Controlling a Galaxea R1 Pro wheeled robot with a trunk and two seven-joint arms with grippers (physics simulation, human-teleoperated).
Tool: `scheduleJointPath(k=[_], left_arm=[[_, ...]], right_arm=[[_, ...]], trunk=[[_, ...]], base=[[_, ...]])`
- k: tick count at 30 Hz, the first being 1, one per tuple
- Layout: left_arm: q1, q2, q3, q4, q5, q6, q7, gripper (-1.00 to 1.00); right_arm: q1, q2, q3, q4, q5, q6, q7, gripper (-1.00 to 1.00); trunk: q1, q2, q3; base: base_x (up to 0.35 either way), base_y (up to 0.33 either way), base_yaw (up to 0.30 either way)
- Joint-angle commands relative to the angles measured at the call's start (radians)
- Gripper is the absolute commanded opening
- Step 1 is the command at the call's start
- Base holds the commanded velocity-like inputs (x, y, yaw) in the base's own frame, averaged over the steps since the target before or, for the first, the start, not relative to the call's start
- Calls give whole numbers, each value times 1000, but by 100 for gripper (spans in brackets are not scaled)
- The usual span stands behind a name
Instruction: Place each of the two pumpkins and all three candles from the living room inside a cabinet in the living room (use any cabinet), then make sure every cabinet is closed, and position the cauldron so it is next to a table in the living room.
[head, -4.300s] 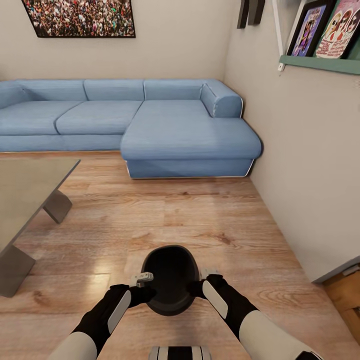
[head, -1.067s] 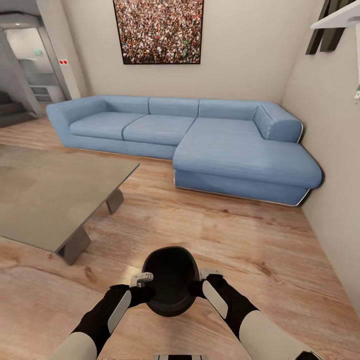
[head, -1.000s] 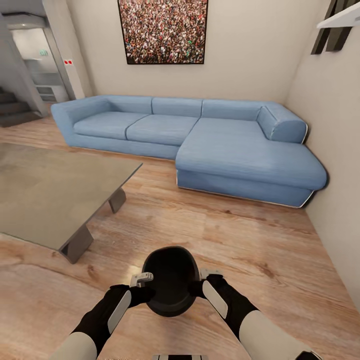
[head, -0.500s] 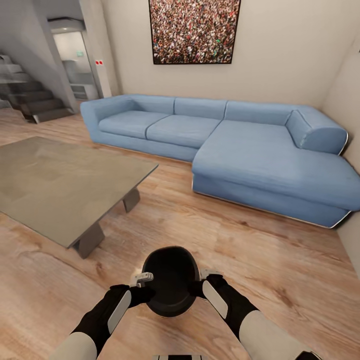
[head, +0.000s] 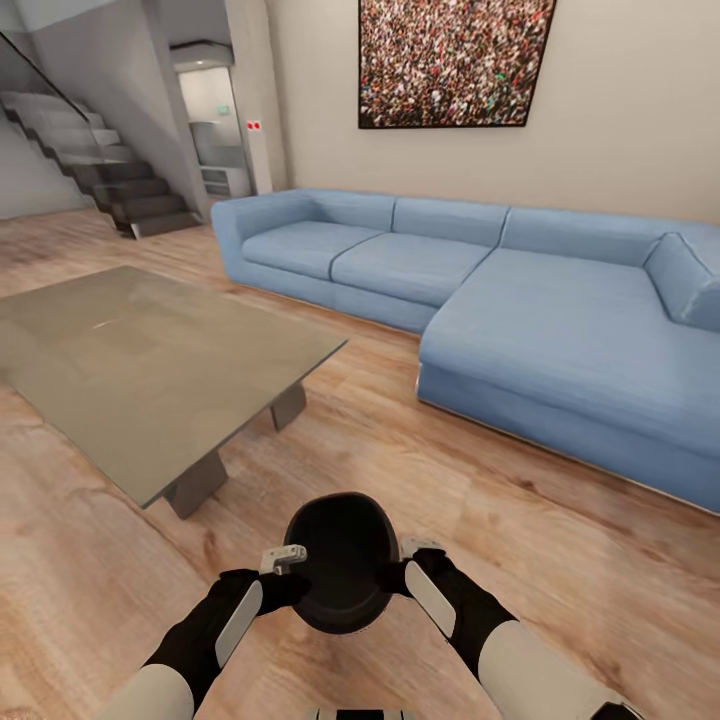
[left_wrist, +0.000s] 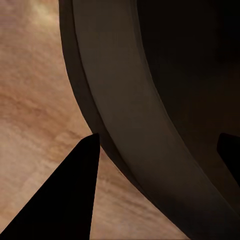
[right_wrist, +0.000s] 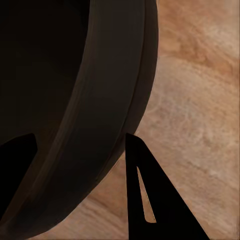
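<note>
I've got the cauldron clamped between both claws, carried above the wood floor.

My left claw pinches the rim on its side, one finger inside the mouth and one outside the wall; my right claw grips the opposite rim the same way, both closed onto it. The grey-olive surface lies ahead of the left claw, apart from the pot; the blue sofa sits beyond the right one.
</note>
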Motion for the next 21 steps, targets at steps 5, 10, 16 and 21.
scheduleJointPath(k=[5,10,16,21], left_arm=[[-1,0,-3,-1,18,4,7,-100],[-1,0,-3,-1,18,4,7,-100],[-1,0,-3,0,18,4,7,-100],[-1,0,-3,-1,18,4,7,-100]], right_arm=[[-1,0,7,-14,-18,-3,-8,-100],[-1,0,7,-14,-18,-3,-8,-100],[-1,0,7,-14,-18,-3,-8,-100],[-1,0,7,-14,-18,-3,-8,-100]], trunk=[[0,0,-1],[0,0,-1],[0,0,-1],[0,0,-1]], base=[[233,-191,284],[221,-188,284],[210,-174,284],[198,-155,284]])
